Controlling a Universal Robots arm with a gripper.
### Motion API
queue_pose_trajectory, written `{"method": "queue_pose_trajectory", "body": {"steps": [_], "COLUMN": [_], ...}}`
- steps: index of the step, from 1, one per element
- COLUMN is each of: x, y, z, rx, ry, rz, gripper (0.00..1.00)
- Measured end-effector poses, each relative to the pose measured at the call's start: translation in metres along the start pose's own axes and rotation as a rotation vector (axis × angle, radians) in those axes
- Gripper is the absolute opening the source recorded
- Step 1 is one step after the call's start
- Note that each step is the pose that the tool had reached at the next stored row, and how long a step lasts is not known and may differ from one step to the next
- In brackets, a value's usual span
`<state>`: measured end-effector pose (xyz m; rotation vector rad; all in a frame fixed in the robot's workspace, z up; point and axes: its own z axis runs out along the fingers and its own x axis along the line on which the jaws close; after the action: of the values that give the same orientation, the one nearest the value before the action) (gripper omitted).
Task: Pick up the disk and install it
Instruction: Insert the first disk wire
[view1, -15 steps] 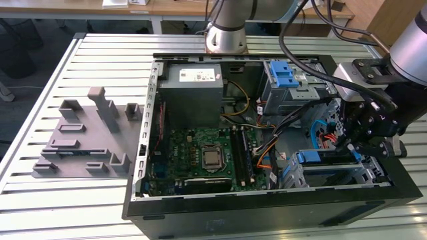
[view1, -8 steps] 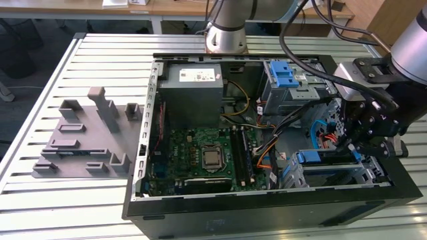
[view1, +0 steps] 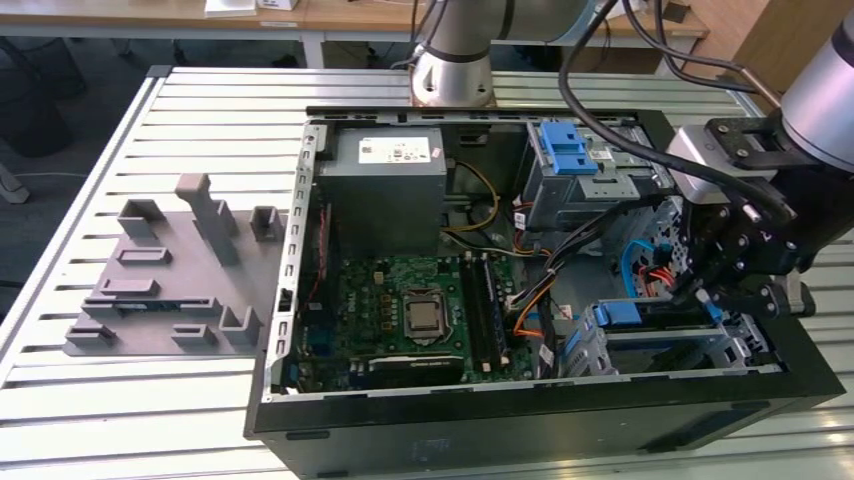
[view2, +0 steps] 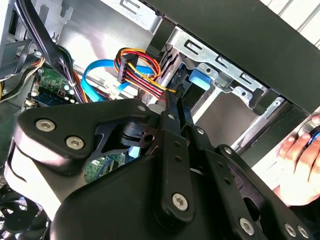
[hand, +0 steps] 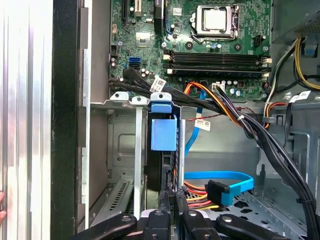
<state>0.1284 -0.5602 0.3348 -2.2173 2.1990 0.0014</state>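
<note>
Disk (view1: 650, 318), with its blue carrier tab uppermost, stands edge-on in the metal drive cage (view1: 747, 345) at the front corner of the open computer case (view1: 534, 420), on the exterior view's right; the gripper (view1: 697, 292) hangs just above that cage, touching or nearly touching the carrier, and its fingers are nearly closed. Inside the same case lie the green motherboard (view1: 414, 300), the grey power supply (view1: 384, 185) and a second cage with a blue carrier (view1: 567, 155) near the arm's base. A grey fixture plate (view1: 167, 275) with empty slots lies on the slatted table (view1: 80, 180), well apart on the exterior view's left. In the second wrist view the gripper (view2: 176, 100) has its two fingers nearly closed, their tips reaching the disk (view2: 200, 79) in the cage (view2: 235, 85); a person's hand (view2: 300, 165) is over the table beside the case. In the first wrist view the disk (hand: 164, 132) sits upright in one slot of the cage (hand: 117, 150), the neighbouring slots bare, with the nearly closed gripper (hand: 172, 192) just below it beside a blue cable (hand: 220, 182).
</note>
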Motion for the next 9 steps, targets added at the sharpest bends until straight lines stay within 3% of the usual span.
{"method": "queue_pose_trajectory", "body": {"steps": [9], "x": [0.0005], "y": [0.0], "z": [0.0019], "rx": [0.0], "ry": [0.0001], "rz": [0.0], "gripper": [0.16]}}
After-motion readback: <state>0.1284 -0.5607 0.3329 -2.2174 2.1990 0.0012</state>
